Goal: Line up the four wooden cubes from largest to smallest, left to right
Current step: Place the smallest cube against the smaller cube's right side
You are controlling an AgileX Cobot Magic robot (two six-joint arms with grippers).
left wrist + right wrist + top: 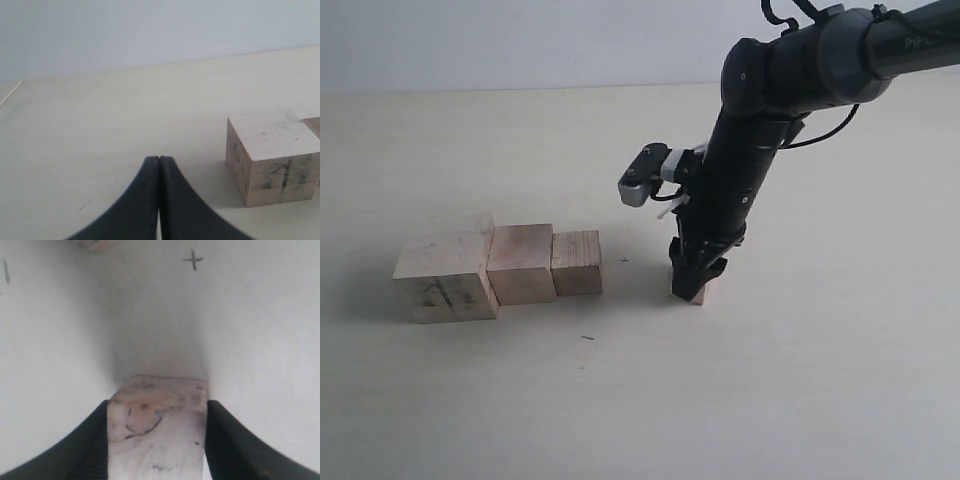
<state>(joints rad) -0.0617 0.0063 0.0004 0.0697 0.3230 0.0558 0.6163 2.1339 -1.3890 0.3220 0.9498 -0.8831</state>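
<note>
Three of the four wooden cubes stand side by side on the left of the table: the largest cube (445, 275) with dark marks on its front, a medium cube (521, 262), then a smaller cube (576, 262). The smallest cube (699, 294) rests on the table to their right. My right gripper (695, 284) points straight down over it. In the right wrist view both black fingers press the sides of this cube (157, 430), so the right gripper (157, 405) is shut on it. My left gripper (159, 159) is shut and empty, high over the table beside the largest cube (272, 155).
A small pencil cross (625, 261) is drawn on the table between the row and the smallest cube, also showing as a cross (193, 260) in the right wrist view. The pale table (770, 400) stretches wide around the cubes. The left arm is outside the exterior view.
</note>
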